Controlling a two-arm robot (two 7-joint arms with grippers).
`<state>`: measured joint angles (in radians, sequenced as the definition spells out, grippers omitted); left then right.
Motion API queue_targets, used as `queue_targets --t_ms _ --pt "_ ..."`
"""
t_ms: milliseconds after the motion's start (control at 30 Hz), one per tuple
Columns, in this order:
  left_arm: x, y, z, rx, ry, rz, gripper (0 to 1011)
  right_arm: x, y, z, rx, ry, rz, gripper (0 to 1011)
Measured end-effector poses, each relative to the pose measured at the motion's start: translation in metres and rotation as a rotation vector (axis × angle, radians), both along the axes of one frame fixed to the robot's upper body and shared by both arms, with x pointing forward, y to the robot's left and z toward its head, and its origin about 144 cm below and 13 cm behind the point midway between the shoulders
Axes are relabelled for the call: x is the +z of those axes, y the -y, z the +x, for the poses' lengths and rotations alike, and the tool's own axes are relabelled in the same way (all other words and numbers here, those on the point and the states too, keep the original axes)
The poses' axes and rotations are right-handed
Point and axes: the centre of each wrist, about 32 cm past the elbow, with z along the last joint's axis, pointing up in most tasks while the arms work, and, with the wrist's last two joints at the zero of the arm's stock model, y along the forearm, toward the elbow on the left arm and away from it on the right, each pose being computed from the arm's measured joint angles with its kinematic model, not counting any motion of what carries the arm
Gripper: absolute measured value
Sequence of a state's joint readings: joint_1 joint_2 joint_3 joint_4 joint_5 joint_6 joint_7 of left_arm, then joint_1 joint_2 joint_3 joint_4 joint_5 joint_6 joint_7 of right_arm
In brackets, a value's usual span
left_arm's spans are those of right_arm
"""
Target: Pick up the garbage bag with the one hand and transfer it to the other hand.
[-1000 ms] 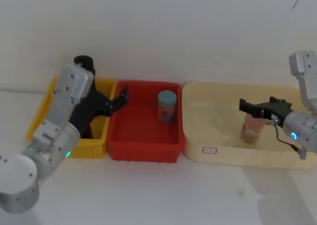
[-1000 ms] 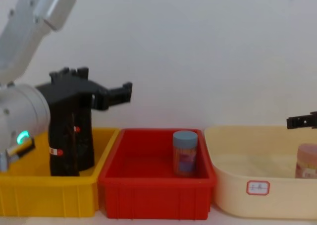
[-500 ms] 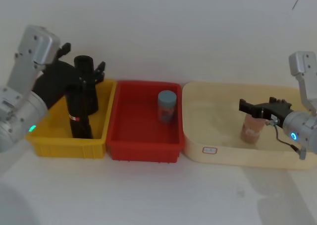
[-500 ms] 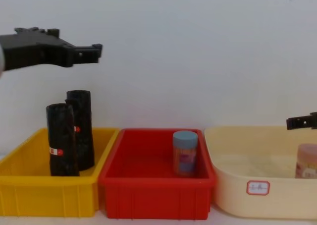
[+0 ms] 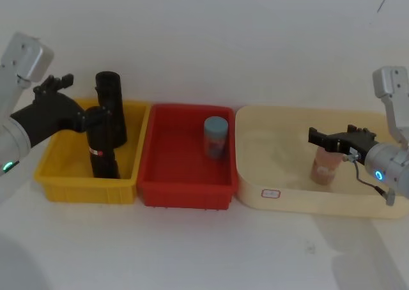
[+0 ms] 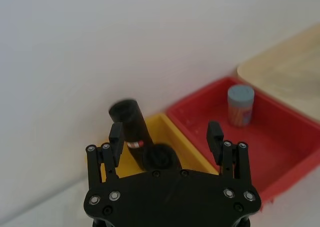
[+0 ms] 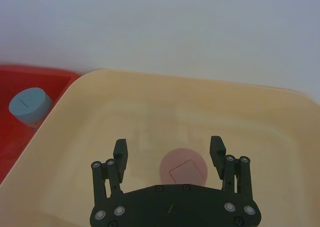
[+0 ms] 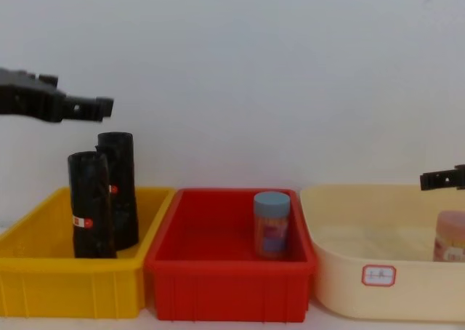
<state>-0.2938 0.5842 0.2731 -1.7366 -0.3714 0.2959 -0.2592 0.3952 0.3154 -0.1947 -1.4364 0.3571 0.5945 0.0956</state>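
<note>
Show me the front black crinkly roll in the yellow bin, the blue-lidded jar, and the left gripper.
Front black crinkly roll (image 8: pixel 91 199): chest view, middle of its side.
Blue-lidded jar (image 8: pixel 272 232): chest view, its labelled body.
Left gripper (image 6: pixel 165 132): left wrist view, midway between its open fingertips.

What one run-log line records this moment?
left gripper: jaws open, above yellow bin | garbage bags: both upright in bin, ungrasped | right gripper: jaws open, over pink jar

Head: high, tilted down; yellow bin (image 5: pixel 86 191) at nine o'clock, cream tub (image 5: pixel 307 202) at three
Chest: low, level, side-on; same bins
Left wrist: behind my left gripper (image 6: pixel 166 132), facing yellow bin
Right wrist: close over cream tub; blue-lidded jar (image 7: pixel 30 106) shared with left wrist
</note>
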Motion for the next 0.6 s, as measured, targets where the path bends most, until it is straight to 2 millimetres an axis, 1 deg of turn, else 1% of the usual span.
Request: queue_targets --t_ms 233,600 --pt "-0.010 -0.014 0.008 -0.019 -0.094 0.004 1001 0.000 0.000 0.000 0.000 0.000 0.000 1001" --pt "-0.032 -0.024 0.017 -0.024 -0.194 -0.014 1001 0.000 0.000 0.000 0.000 0.000 0.000 1001"
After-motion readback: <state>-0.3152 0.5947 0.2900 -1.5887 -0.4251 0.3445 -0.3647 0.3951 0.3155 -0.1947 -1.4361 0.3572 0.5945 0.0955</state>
